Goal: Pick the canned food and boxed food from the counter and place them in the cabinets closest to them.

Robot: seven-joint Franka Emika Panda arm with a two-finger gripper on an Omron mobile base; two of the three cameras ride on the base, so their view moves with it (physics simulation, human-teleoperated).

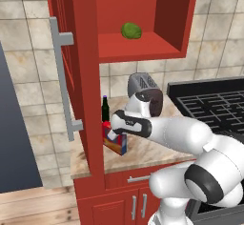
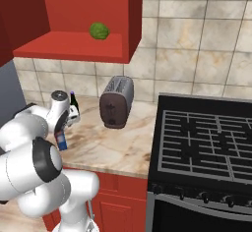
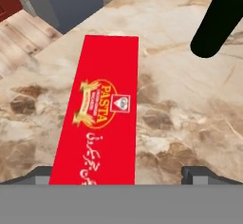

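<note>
- The box (image 3: pixel 99 118) stands on the counter (image 1: pixel 147 150) at its left end, just right of the open cabinet door (image 1: pixel 86 76) and in front of a dark bottle (image 1: pixel 105 108).
- In the hand view the gripper (image 3: pixel 121 174) looks down the box's red "PASTA" face; the box's long axis runs straight away from the fingertips, and the box sits left of centre between them.
- The jaws are spread wide and hold nothing: one tip (image 3: pixel 40 174) shows at the box's left edge, the other well clear to its right.
- From the left base view the hand hangs just above the box, nearly touching its top.
- My read: the coming move turns on that offset. A small shift to centre the box, then a short descent, should let the fingers close across its narrow width.
- The cabinet (image 1: pixel 143 45) directly above, with a green round thing (image 1: pixel 131 30) on its shelf, looks the nearest place for it.
- I cannot make out the can.
</note>
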